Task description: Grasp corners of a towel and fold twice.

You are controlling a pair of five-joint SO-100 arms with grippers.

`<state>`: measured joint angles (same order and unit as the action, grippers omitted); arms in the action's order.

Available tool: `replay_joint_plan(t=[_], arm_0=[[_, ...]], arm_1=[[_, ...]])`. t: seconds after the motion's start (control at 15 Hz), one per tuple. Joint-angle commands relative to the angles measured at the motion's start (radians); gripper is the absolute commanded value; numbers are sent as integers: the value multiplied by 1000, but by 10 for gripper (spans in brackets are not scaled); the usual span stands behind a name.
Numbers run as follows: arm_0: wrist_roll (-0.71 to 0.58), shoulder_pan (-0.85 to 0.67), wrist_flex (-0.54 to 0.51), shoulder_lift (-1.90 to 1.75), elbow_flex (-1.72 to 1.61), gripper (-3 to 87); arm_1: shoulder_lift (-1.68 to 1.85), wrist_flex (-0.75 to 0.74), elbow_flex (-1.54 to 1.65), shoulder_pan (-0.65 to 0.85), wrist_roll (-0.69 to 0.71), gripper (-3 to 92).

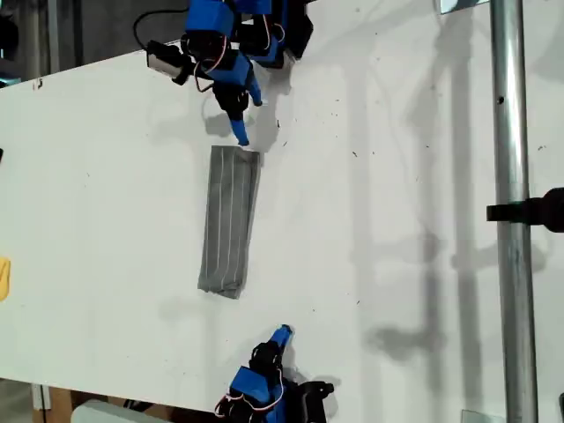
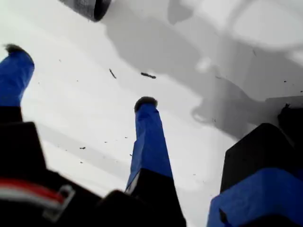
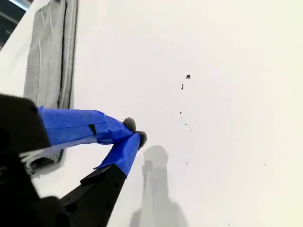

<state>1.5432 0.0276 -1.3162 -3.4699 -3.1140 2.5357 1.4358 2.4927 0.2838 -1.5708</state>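
Towel (image 1: 229, 220) lies folded into a narrow strip mid-table (image 1: 397, 176). Just beyond one short end hovers my second gripper (image 3: 134, 131), pinched closed on nothing. Well off the other end, my first gripper (image 2: 80, 75) is spread wide, empty.

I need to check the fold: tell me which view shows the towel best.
The exterior view: the whole towel lies there as a narrow folded strip. The second wrist view catches only part of it, and the first wrist view shows none.

A white table (image 1: 397, 176) fills the scene, speckled with small dark flecks and soft shadows. A metal pole (image 1: 511, 203) stands upright across it, a black clamp (image 1: 529, 211) gripping the pole midway.
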Motion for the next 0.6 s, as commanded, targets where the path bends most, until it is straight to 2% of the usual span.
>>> replay_joint_plan(t=[0.0, 0.13, 0.33, 0.53], arm_0=[[-3, -11, 15, -6, -5, -25], [-3, -3, 14, -6, -5, -25], [-2, 14, 12, -6, -5, -25], [-3, 28, 12, -6, -5, -25]], arm_1=[[-256, -170, -120, 86, 66, 431], [-534, -281, -218, 132, 110, 440], [-824, -365, -376, 170, 155, 444], [-1118, -345, -620, 192, 222, 446]])
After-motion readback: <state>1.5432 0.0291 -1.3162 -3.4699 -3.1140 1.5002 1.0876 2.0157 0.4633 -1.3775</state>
